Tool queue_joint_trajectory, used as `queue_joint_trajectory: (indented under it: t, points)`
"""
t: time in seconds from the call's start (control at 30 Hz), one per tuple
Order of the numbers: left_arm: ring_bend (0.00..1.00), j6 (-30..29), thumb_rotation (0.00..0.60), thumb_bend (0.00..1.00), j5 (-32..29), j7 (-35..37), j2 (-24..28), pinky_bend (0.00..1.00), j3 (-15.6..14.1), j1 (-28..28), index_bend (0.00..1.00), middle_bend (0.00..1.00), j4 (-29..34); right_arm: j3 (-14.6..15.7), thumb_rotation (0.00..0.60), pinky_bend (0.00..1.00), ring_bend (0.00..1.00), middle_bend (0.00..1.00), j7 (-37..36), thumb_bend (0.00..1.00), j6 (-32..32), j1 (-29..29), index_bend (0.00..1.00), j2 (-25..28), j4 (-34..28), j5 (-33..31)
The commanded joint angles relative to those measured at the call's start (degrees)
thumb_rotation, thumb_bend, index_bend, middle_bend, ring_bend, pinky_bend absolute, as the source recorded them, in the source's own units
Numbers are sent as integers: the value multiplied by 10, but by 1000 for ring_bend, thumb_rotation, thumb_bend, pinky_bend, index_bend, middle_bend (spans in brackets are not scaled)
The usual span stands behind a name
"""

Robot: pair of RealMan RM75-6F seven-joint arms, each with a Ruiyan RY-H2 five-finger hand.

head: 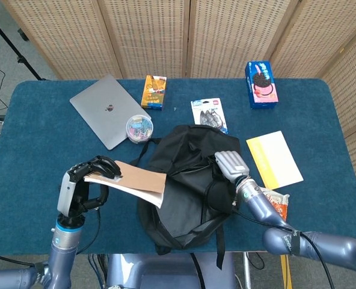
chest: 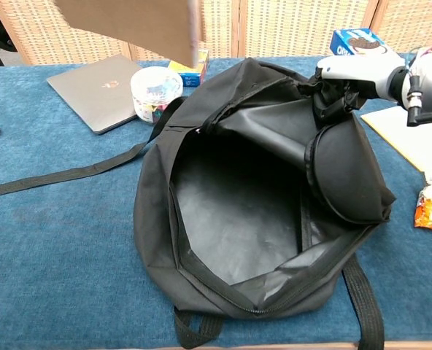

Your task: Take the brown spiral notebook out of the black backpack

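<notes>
1. Both hands grip: our left hand (head: 82, 180) holds the notebook (head: 133, 180) left of the backpack (head: 190, 192), clear of it.
2. Our right hand (head: 229, 164) clutches the backpack's flap; the notebook's long axis points rightward.

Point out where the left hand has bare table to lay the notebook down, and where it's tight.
The left hand holds the brown spiral notebook over the widest bare patch: the table's left front, bordered by the laptop, the loose strap and the black backpack. It is crowded along the far edge and right of the backpack, by the yellow pad.
</notes>
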State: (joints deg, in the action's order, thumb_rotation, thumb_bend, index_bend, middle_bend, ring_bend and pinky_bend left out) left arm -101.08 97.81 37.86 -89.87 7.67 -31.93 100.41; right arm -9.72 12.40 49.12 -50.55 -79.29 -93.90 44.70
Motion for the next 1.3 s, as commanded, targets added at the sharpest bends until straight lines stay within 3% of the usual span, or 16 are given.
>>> queue_joint_trajectory:
  t: [0.03,0.13,0.2,0.3,0.5,0.53,0.6,0.67,0.73,0.77,0.83,0.9,1.13,1.3]
  points:
    - [469,4,600,601,-13,3,36,466,7,16,746,533,-42,3,600,612,592,643,1,915,3,4,578,-1,-5,5]
    - [469,7,600,601,-20,10,59,466,3,29,746,533,-90,7,600,612,592,643,5,915,7,8,578,1,-12,11]
    - [469,15,600,601,-21,2,78,466,-7,39,746,533,-156,11,600,612,592,643,10,913,13,12,578,4,-21,19]
    - [469,8,600,601,-24,-7,75,466,-10,52,748,533,-268,20,600,612,592,643,24,915,23,18,578,11,-30,38]
    - [469,36,600,583,-61,0,67,465,-17,75,749,533,-379,39,600,612,592,643,39,907,38,32,578,25,-47,80]
    - [469,37,600,570,-65,-8,64,464,-15,78,749,533,-393,42,600,612,590,640,39,885,39,34,578,28,-50,90]
    - [442,57,600,523,-80,-30,61,461,-16,83,749,493,-414,52,600,610,551,596,41,733,38,39,561,40,-55,116]
    - [321,104,600,423,-111,-61,68,452,-18,90,692,339,-403,67,600,508,395,432,52,295,26,41,392,61,-66,136]
    - [104,142,600,283,-132,-94,86,324,-20,91,480,92,-367,76,600,323,190,242,60,38,21,42,200,80,-84,147]
    - [53,159,600,241,-142,-112,97,257,-20,92,395,42,-346,79,600,255,114,171,64,3,23,44,148,88,-93,158]
    - [0,183,600,137,-161,-145,123,125,-16,95,220,0,-290,88,600,134,5,29,71,0,43,56,85,106,-113,197]
    - [0,184,600,46,-166,-159,139,66,-12,97,96,0,-255,96,600,96,0,0,73,0,61,67,72,119,-127,230]
    - [0,159,600,0,-173,-195,215,19,9,119,22,0,-126,134,600,84,0,0,71,0,189,134,71,215,-143,429]
    - [0,154,600,0,-175,-215,253,2,1,141,11,0,-74,133,600,84,0,0,70,0,275,178,71,248,-101,486]
